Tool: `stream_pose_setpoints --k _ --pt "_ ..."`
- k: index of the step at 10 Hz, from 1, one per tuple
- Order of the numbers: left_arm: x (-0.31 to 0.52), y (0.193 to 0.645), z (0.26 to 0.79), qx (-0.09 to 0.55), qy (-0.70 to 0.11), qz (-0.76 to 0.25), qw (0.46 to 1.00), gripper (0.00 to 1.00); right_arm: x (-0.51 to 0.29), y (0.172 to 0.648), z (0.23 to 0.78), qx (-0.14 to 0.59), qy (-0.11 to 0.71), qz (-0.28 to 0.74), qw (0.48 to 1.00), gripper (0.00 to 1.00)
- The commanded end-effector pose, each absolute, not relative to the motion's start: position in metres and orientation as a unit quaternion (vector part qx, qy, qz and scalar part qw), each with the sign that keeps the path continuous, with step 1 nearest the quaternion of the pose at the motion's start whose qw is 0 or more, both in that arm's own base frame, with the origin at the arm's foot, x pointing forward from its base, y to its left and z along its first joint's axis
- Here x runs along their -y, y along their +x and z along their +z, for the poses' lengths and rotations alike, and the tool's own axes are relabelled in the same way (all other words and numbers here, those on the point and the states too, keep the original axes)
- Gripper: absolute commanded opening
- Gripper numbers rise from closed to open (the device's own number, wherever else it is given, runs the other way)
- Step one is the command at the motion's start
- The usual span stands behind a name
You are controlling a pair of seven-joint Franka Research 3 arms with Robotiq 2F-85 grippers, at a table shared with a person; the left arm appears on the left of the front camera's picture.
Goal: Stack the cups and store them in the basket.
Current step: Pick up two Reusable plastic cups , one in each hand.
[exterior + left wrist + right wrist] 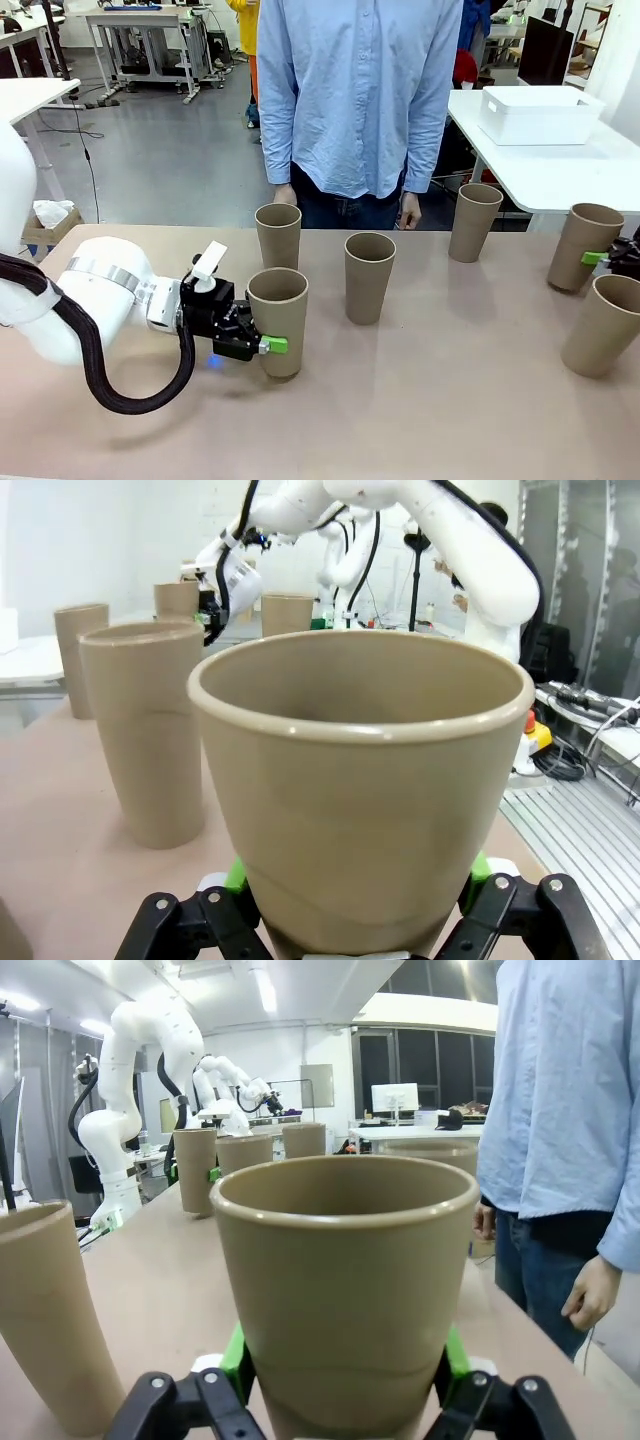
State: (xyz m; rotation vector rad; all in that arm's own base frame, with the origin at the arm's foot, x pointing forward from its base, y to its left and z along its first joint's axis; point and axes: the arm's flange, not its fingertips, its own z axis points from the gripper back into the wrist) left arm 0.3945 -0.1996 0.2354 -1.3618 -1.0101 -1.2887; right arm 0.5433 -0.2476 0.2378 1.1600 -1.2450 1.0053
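We are holding two of the cups at once. Our left gripper (268, 340) is clamping the near-left cup (277, 320) low on its wall, its green pads (237, 875) pressing on either side and the jaws drawn in just to the cup's width. Our right gripper (345, 1355) is pinching the right-edge cup (583, 245) in the same way. Both cups appear to be just coming off the table (420, 420).

Four more are standing free: the back-left cup (278, 235), the middle cup (369, 277), the far cup (474, 222) and the lower-right cup (605, 325). The basket (540, 113) is sitting on a separate white table at the upper right, well apart from all of them.

To stack well, we are planning to lift the near-left cup straight up until its base clears the middle cup's rim. Then we are centring it over that mouth and lowering it slowly while it stays upright. Because we are gripping low, we are expecting the fingers to meet the lower rim before the cup seats, so we are thinking of letting go partway. We are also minding the person's hand (408, 212) at the far edge
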Motion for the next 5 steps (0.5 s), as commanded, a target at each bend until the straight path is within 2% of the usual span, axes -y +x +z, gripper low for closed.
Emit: stream_pose_setpoints --k 1,5 --pt "0.179 0.392 0.279 0.42 -0.583 -0.504 0.48 0.85 0.225 0.511 0.29 0.551 0.453 0.422 0.559 0.85" --pt "0.128 0.369 0.371 0.419 -0.59 -0.505 0.471 0.85 0.172 0.47 0.368 0.606 0.374 0.4 0.578 0.85"
